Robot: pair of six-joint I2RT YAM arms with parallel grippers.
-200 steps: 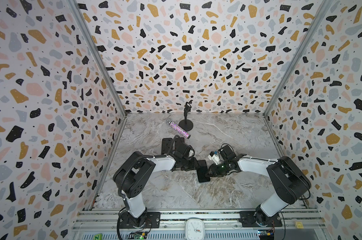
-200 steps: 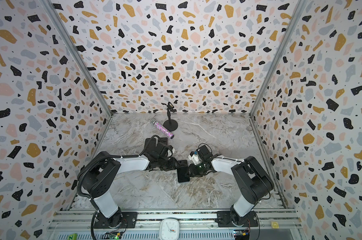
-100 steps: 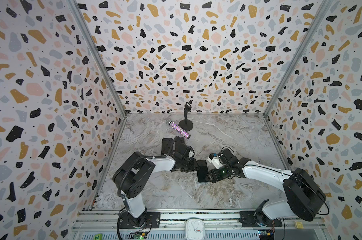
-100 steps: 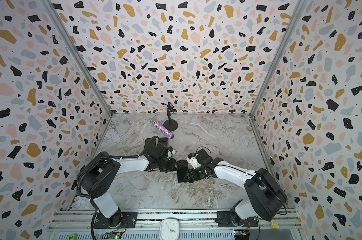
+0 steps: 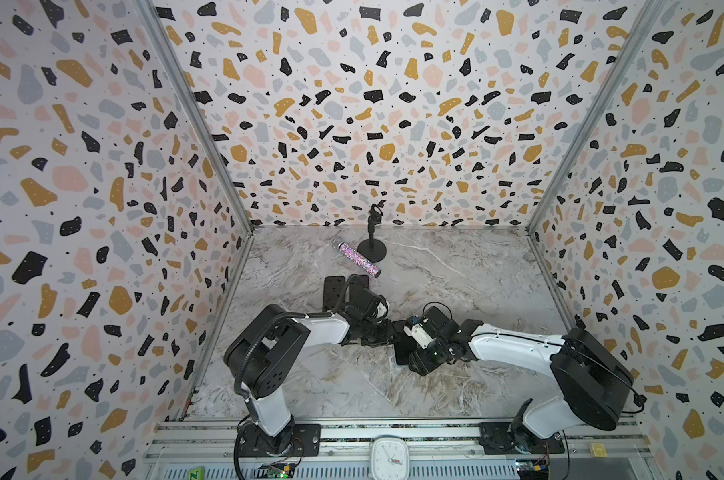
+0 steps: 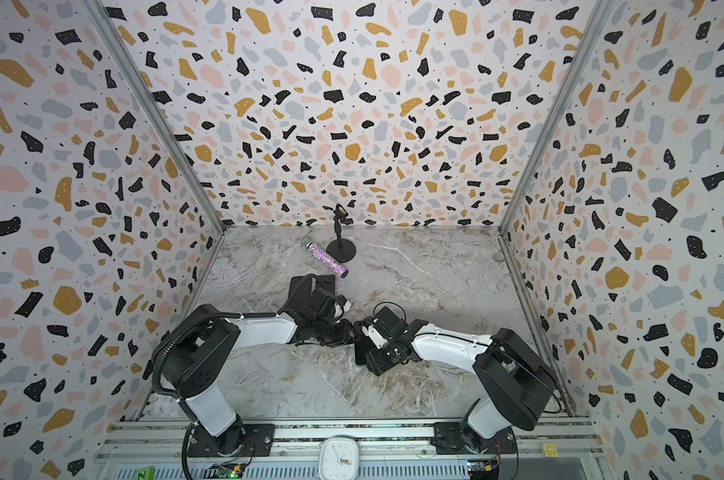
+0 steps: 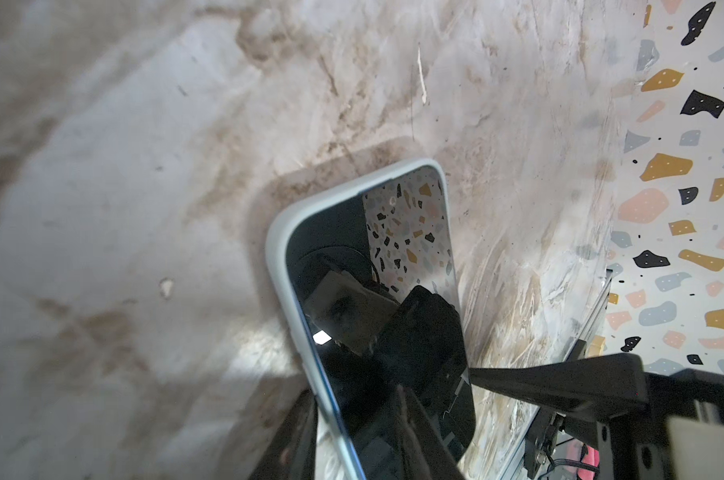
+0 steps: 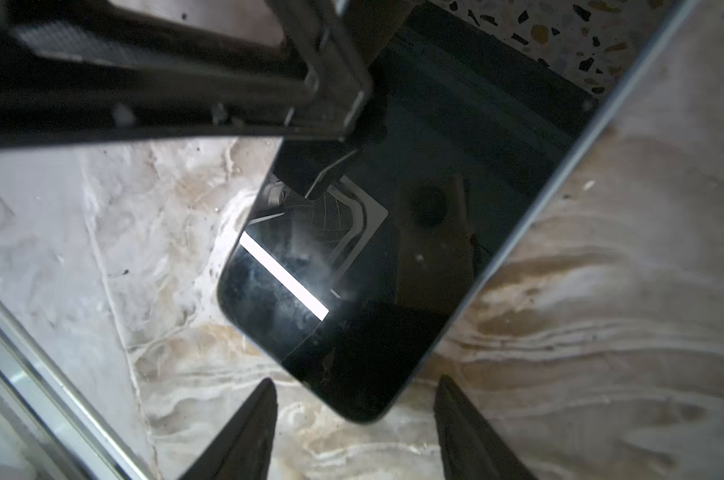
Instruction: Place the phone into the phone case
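- phone (image 8: 414, 249) lies mid-table (image 5: 455, 270) between the two arms, screen up.
- phone case (image 7: 277, 257) rim shows along one long edge and one end. The other long edge shows no rim, so I judge it half-seated.
- left gripper (image 5: 391, 334) is partly closed, astride the cased edge of the phone towards its far end. Use it as the anchor.
- right gripper (image 8: 356, 380) has its jaws apart around the phone's near corner and grips nothing.
- To do it well, press straight down on the bare corner, then work along that edge. Go light, since the glass looks slick and a pad could skid.
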